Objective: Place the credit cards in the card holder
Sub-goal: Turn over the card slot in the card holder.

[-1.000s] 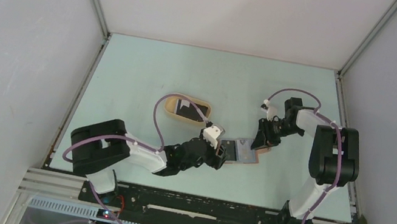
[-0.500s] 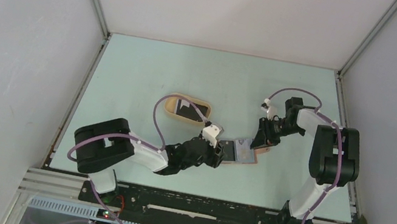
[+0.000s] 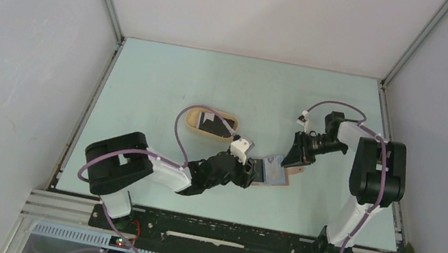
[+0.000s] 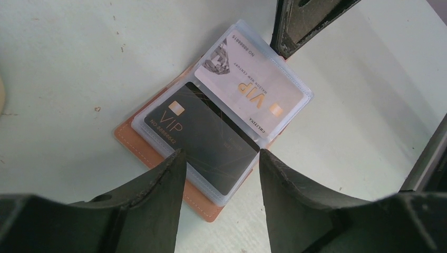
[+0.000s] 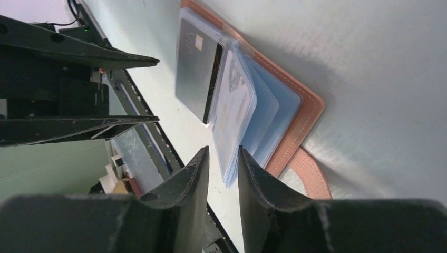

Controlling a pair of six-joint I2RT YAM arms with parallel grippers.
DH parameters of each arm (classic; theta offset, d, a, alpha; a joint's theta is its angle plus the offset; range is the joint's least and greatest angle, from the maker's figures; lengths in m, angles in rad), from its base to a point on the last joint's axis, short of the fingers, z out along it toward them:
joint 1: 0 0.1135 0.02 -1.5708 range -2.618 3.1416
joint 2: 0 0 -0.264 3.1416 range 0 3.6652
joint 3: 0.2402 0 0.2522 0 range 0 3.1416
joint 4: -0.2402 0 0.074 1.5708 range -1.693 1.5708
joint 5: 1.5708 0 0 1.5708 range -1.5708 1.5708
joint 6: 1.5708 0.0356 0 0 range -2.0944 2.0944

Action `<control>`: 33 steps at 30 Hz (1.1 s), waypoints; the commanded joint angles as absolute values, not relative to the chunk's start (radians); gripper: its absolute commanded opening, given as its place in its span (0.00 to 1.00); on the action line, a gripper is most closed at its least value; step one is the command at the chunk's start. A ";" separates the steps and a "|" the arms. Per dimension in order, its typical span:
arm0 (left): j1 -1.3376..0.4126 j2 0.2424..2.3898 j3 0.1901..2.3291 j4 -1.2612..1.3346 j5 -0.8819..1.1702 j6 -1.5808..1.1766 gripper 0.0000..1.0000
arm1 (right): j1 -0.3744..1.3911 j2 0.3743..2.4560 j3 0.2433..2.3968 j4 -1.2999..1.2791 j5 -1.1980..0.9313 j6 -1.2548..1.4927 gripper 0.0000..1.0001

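Note:
The card holder, brown leather with clear and blue sleeves, lies open on the table. A black credit card sits in its near sleeve and a whitish one in the far sleeve. My left gripper is open, its fingers on either side of the near corner by the black card. My right gripper stands at the far side, jaws narrowly apart. The edge of the blue sleeves lies between them. More credit cards lie in the tray.
An oval beige tray sits left of the holder, behind my left arm. The holder's snap tab sticks out beside my right gripper. Grey walls close in the table on three sides.
My left gripper's jaws have narrowed a little and it has edged closer to the holder. The right jaws narrowed slightly, and the open holder now looks narrower from above.

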State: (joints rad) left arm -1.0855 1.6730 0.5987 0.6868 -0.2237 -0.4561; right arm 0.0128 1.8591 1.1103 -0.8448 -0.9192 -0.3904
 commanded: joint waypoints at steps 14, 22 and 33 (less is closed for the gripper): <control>-1.051 1.701 0.616 0.789 -0.121 -0.508 0.68 | -0.018 1.933 1.163 -0.926 -1.073 -0.426 0.33; -1.045 1.705 0.612 0.798 -0.114 -0.517 0.69 | -0.017 1.935 1.148 -0.867 -0.966 -0.363 0.36; -1.041 1.709 0.612 0.798 -0.116 -0.522 0.69 | -0.003 1.934 1.148 -0.818 -0.893 -0.280 0.41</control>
